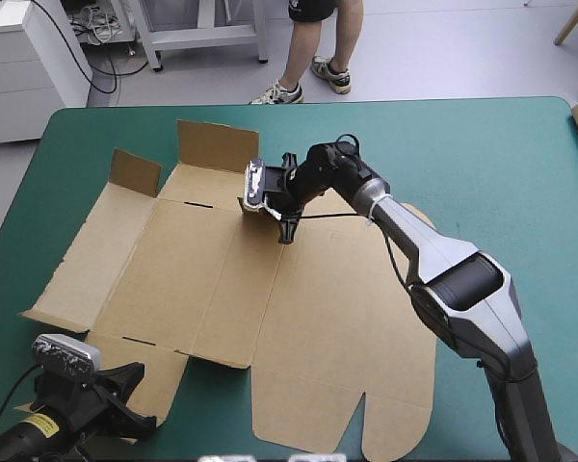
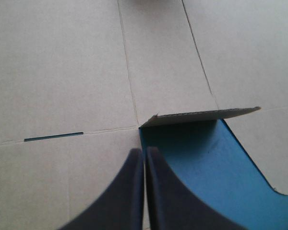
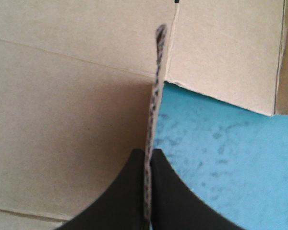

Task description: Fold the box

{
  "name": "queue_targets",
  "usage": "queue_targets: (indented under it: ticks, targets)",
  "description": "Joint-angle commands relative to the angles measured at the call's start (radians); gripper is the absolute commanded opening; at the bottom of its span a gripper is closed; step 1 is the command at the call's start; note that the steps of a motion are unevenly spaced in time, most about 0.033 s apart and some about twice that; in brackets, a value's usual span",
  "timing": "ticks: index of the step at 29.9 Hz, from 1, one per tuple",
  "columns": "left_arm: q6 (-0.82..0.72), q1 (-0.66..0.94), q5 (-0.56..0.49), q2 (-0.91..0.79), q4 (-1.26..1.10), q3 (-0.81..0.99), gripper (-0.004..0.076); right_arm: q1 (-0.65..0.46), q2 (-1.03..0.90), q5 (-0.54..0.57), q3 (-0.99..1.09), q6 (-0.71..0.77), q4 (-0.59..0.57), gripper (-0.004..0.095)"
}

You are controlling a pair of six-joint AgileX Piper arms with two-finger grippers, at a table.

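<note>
The brown box [image 1: 318, 318] lies as a cut sheet, mostly flat, on the teal-green cover. Two flaps [image 1: 217, 144] at its far left stand raised. My right gripper [image 1: 287, 231] is over the sheet's far middle, shut on a small upright flap. In the right wrist view that flap's edge [image 3: 157, 72] runs up from between the black fingers [image 3: 150, 151]. My left gripper [image 1: 140, 409] is at the near-left corner. In the left wrist view its fingers [image 2: 145, 151] are shut on nothing, held above the sheet near a slightly lifted panel edge [image 2: 201, 115].
The teal-green cover [image 1: 501, 164] shows around the sheet, widest on the right and along the far side. The sheet's near edge reaches almost to the table's front edge.
</note>
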Motion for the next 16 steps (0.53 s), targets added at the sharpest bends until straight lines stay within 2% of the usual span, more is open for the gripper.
queue_targets:
  ticks: [1,10,16]
  targets:
    - [-0.011,0.002,-0.052,0.011,-0.032,-0.024,-0.0008,0.011,-0.068,-0.025,-0.047,-0.16,0.058,-0.0021]
    - [-0.011,0.002,-0.052,0.011,-0.032,-0.024,-0.0008,0.032,-0.068,0.117,-0.047,-0.213,0.093,-0.0021]
    - [-0.011,0.002,-0.052,0.011,-0.032,-0.024,-0.0008,0.036,-0.065,0.144,-0.047,-0.116,0.082,-0.002]
